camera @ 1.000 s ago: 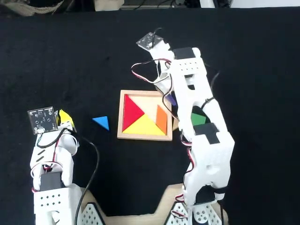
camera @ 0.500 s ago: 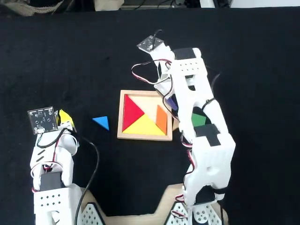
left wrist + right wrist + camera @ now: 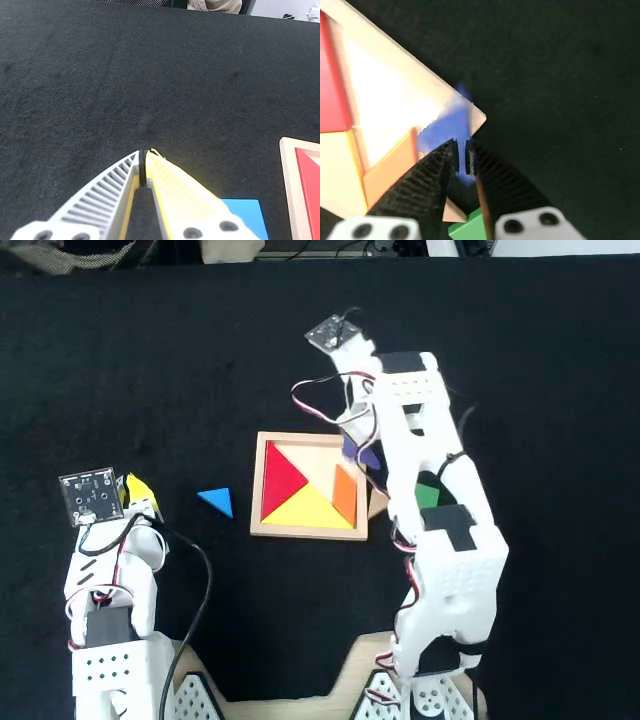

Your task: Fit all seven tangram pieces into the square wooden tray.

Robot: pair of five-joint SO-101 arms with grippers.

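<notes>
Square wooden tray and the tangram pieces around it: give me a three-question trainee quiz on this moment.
1. True or false: the light-blue flat triangle lies inside the square wooden tray.
2. What does the right gripper clamp? A nothing; B the violet-blue flat piece; C a pink square.
3. How many pieces lie in the tray?

Key: 1 false, it lies outside the tray, apart from it. 2 B. 3 three: the red triangle, the yellow triangle and the orange piece.
</notes>
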